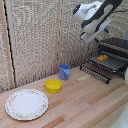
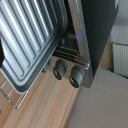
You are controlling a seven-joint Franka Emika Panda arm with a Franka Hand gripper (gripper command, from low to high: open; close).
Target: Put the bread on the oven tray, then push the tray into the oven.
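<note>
Exterior view, bread on oven pan, claw aperture indiscernible, no legible writing

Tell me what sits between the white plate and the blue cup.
In the exterior view, the yellow bowl sits on the wooden table between the plate and the cup.

Oven pan: ribbed metal with a dull silvery sheen. Oven: smooth dark casing, brushed metallic front, 2 matt grey knobs. Table: pale wood planks, satin. Plate: glossy white glazed. Backdrop: coarse woven matting.
</note>
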